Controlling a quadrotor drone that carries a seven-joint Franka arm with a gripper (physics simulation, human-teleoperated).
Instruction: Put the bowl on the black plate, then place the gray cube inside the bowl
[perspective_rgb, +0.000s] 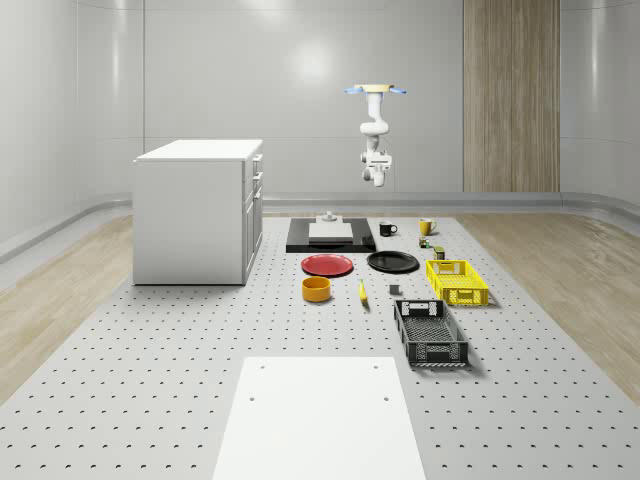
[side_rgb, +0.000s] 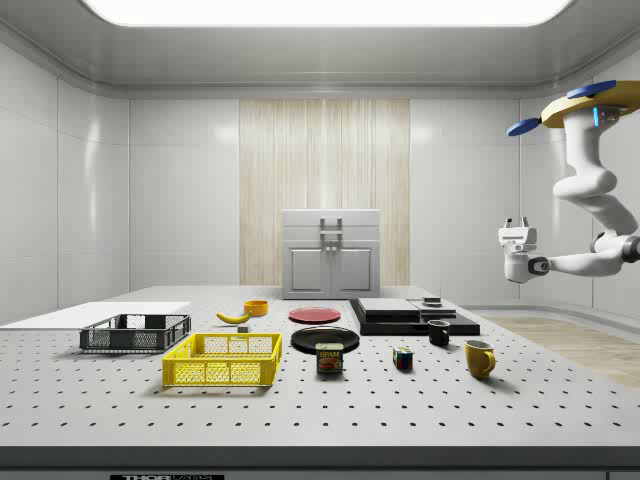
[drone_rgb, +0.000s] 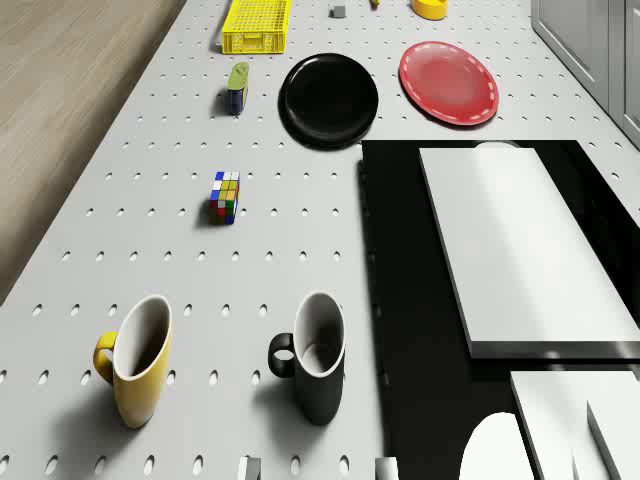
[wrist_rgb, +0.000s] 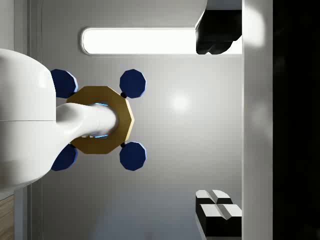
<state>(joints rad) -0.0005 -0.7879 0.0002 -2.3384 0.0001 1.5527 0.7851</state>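
Note:
The orange bowl (perspective_rgb: 317, 289) sits on the table in front of the red plate (perspective_rgb: 328, 265); it also shows as the bowl (side_rgb: 256, 307) and the bowl (drone_rgb: 430, 8). The black plate (perspective_rgb: 392, 262) lies bare beside the red one, black plate (drone_rgb: 328, 95), black plate (side_rgb: 325, 339). A small gray cube (perspective_rgb: 394, 291) rests between plate and baskets, gray cube (drone_rgb: 338, 11). The drone (perspective_rgb: 375, 90) hovers high over the table's far end, near the mugs. My gripper (perspective_rgb: 376, 178) hangs in the air, far from everything; the gripper (side_rgb: 517, 228) points upward. In the wrist view the gripper (wrist_rgb: 220, 122) is open, facing the drone.
A black slab with a white block (perspective_rgb: 330, 235), black mug (drone_rgb: 318, 355), yellow mug (drone_rgb: 135, 360), Rubik's cube (drone_rgb: 225, 196) and can (drone_rgb: 237, 87) stand at the far end. A yellow basket (perspective_rgb: 457, 281), black basket (perspective_rgb: 430, 333), banana (perspective_rgb: 362, 292) and cabinet (perspective_rgb: 195, 210) are also there.

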